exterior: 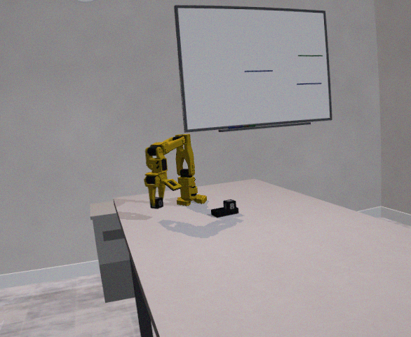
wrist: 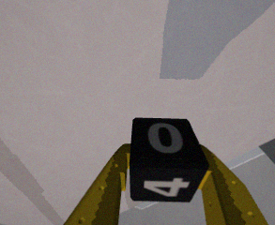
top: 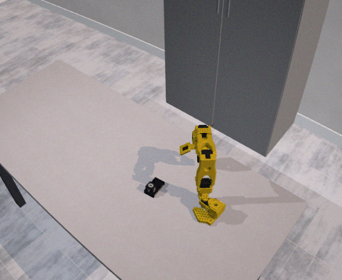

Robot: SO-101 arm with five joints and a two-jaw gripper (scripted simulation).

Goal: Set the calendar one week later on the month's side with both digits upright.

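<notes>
My gripper [wrist: 165, 165] is shut on a black calendar cube [wrist: 167, 159]. In the wrist view the cube shows a 0 on its upper face and a 4 on the face toward the camera. In the exterior view the gripper [exterior: 157, 203] holds this cube [exterior: 158, 202] low over the table near its far left edge, left of the arm's base [exterior: 190, 197]. The black tray [exterior: 224, 210] lies flat on the table to the right of the base, with the other cube [exterior: 230, 205] in its right half, showing an 8. The tray [top: 157, 186] also shows in the top view, where the arm hides the gripper.
The table's left edge [exterior: 116, 213] runs close to the held cube. A tall grey cabinet [top: 225, 66] stands on the floor behind the arm's base [top: 209, 210]. A whiteboard [exterior: 254, 67] hangs on the wall.
</notes>
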